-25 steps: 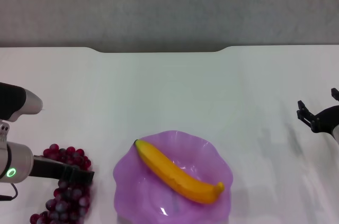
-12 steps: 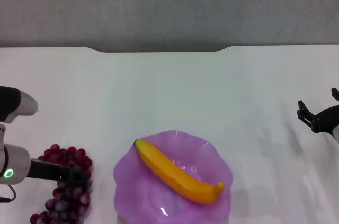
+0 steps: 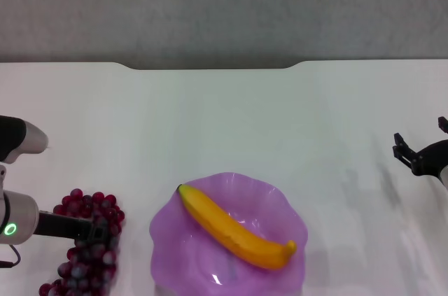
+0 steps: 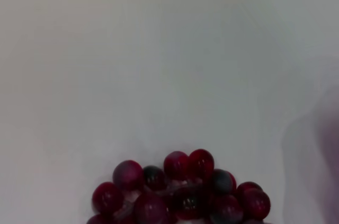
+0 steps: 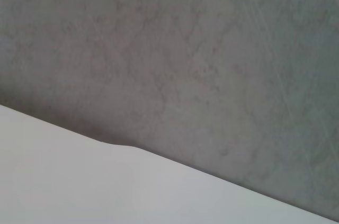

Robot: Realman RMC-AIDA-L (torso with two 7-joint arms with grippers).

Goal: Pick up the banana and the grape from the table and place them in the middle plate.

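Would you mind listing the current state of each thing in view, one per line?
banana: lying across the inside of the middle plate, free of both grippers.
middle plate: upright on the table, holding only the banana.
grape: on the table beside the plate, not in it.
left gripper: down at the grape bunch.
right gripper: open, idle at the table's right edge.
table: bearing plate and grape.

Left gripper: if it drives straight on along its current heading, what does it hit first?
The left gripper points mostly down, already in the bunch of dark red-purple grapes. Beyond them, the table top under the grapes probably comes next; depth is unclear.
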